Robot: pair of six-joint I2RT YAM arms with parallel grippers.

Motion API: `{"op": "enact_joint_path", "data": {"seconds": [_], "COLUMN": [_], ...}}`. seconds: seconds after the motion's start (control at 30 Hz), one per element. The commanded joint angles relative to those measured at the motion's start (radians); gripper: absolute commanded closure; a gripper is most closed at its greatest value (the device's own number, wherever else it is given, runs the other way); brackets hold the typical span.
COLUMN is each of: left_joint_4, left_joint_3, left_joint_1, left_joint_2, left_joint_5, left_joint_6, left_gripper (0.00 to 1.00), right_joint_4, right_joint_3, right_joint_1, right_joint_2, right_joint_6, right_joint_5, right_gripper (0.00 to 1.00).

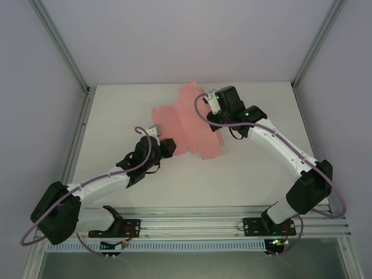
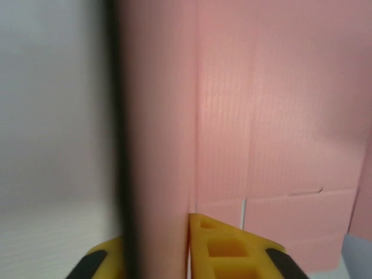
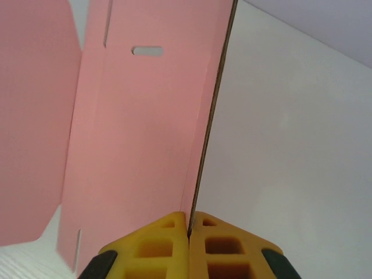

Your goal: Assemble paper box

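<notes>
The paper box [image 1: 187,125] is a flat pink die-cut sheet with flaps and creases, held up above mid-table by both grippers. My left gripper [image 1: 168,146] sits at its near left edge. In the left wrist view a pink flap [image 2: 157,145] rises between the yellow fingers [image 2: 232,250] and covers most of the left one; the jaws look shut on it. My right gripper [image 1: 208,100] is at the sheet's far right edge. In the right wrist view its fingers [image 3: 157,244] are pressed together on the card's thin edge [image 3: 212,116], lifting that side off the table.
The white table [image 1: 261,168] is bounded by aluminium frame posts [image 1: 61,52] at the back corners and a rail [image 1: 232,224] along the near edge. Grey walls enclose the sides and back.
</notes>
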Motion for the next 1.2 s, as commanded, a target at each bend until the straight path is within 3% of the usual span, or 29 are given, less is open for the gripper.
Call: {"op": "enact_joint_path", "data": {"seconds": [0.0, 0.03, 0.13, 0.17, 0.27, 0.37, 0.5, 0.7, 0.87, 1.03, 1.17], "left_joint_4": [-0.17, -0.212, -0.398, -0.471, -0.678, -0.814, -0.791, -0.631, -0.526, -0.427, -0.39], "left_joint_3": [0.03, 0.035, 0.051, 0.057, 0.088, 0.144, 0.164, 0.217, 0.289, 0.354, 0.427], "left_joint_1": [-0.006, -0.006, -0.006, -0.006, -0.001, 0.021, 0.067, 0.199, 0.328, 0.371, 0.373], "left_joint_2": [0.003, -0.02, -0.14, -0.194, -0.334, -0.4, -0.393, -0.262, -0.1, 0.023, 0.15], "left_joint_5": [-0.083, -0.102, -0.216, -0.272, -0.412, -0.471, -0.456, -0.266, -0.049, 0.07, 0.232], "left_joint_6": [0.026, 0.043, 0.08, 0.091, 0.104, 0.111, 0.126, 0.209, 0.31, 0.466, 0.597], "left_gripper": [0.85, 0.75, 0.04, 0.0, 0.0, 0.0, 0.0, 0.0, 0.0, 0.0, 0.0], "right_joint_4": [0.013, 0.004, -0.053, -0.077, -0.154, -0.181, 0.027, 0.227, 0.394, 0.434, 0.417], "right_joint_3": [0.057, 0.068, 0.108, 0.122, 0.133, 0.119, 0.018, -0.039, -0.142, -0.188, -0.183], "right_joint_1": [0.008, 0.007, 0.002, 0.002, 0.002, 0.002, 0.011, 0.019, 0.029, 0.037, 0.039], "right_joint_2": [-0.003, -0.001, 0.015, 0.022, 0.032, 0.033, 0.019, 0.09, 0.124, 0.135, 0.146], "right_joint_6": [-0.168, -0.215, -0.361, -0.41, -0.583, -0.754, -0.911, -1.078, -1.129, -1.105, -1.102], "right_joint_5": [0.015, 0.032, 0.039, 0.026, -0.064, -0.146, -0.169, -0.097, -0.119, -0.168, -0.182], "right_gripper": [1.0, 1.0, 1.0, 1.0, 0.99, 1.0, 1.0, 1.0, 1.0, 1.0, 1.0]}}
